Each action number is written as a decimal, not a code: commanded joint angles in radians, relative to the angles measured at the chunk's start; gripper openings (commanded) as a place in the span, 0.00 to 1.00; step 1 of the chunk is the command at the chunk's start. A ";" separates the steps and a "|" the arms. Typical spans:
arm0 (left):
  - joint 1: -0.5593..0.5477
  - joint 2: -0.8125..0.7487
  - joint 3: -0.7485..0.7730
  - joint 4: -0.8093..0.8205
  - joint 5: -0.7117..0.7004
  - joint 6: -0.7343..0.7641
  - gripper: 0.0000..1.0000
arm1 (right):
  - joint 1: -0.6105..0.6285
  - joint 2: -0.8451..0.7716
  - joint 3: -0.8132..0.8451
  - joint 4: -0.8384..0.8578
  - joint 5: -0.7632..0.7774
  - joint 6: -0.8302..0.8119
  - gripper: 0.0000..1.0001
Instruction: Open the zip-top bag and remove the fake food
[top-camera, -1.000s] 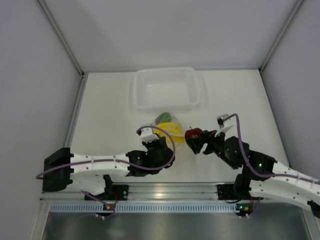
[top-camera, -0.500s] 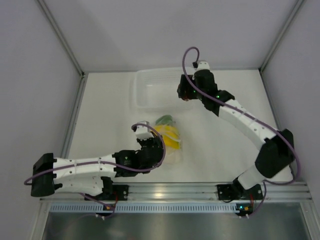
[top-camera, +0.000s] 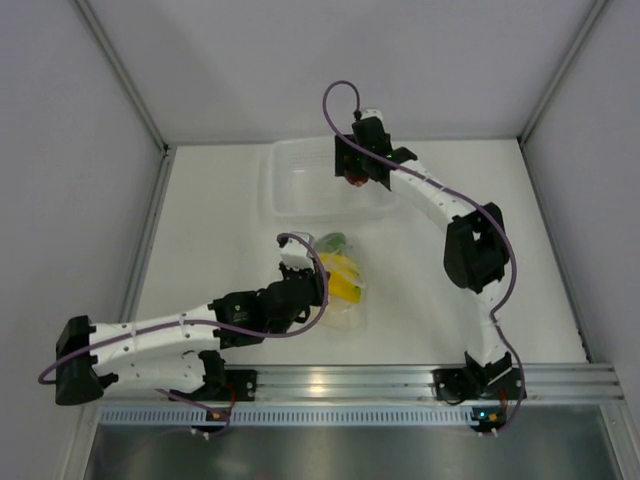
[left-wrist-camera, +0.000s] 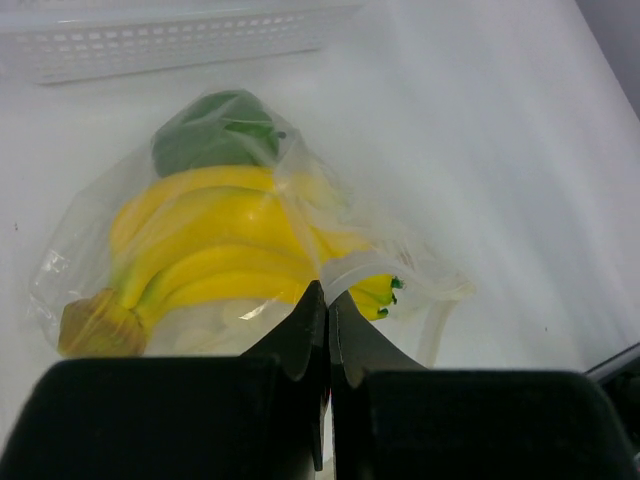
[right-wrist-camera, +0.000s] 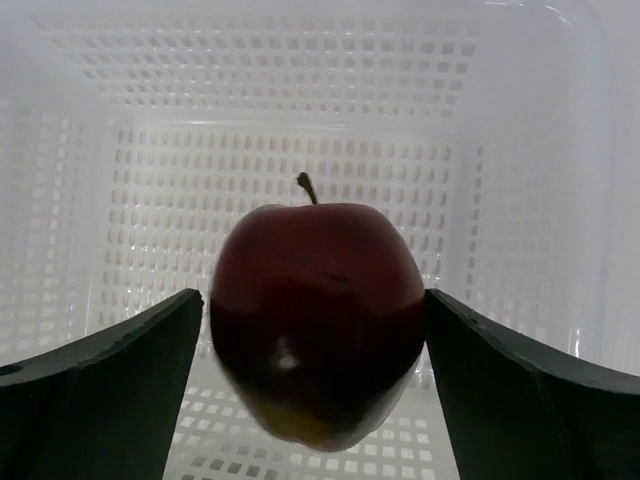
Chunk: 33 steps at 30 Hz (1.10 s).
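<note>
Nearest me, my left gripper (left-wrist-camera: 327, 292) has its fingers pressed together on a fold at the edge of the zip-top bag (left-wrist-camera: 410, 262), holding that edge up off the table (top-camera: 210, 230). Through the plastic I see the yellow banana bunch (left-wrist-camera: 220, 245), with the green pepper piece (left-wrist-camera: 213, 135) just beyond. At the far side, my right gripper (top-camera: 357, 172) is letting go of the dark red fruit (right-wrist-camera: 318, 300) over the white perforated tray (right-wrist-camera: 300, 110).

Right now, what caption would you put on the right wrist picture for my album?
Right end effector releases a red apple over the white tray.
</note>
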 joint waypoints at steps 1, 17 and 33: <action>0.010 -0.040 0.049 0.040 0.112 0.091 0.00 | -0.007 -0.066 0.059 0.014 0.001 -0.018 0.96; 0.016 0.068 0.152 0.075 0.024 -0.059 0.00 | 0.029 -0.919 -0.718 0.233 -0.268 0.135 0.79; 0.019 0.396 0.474 0.249 0.113 -0.121 0.00 | 0.095 -1.572 -1.249 0.183 -0.380 0.214 0.55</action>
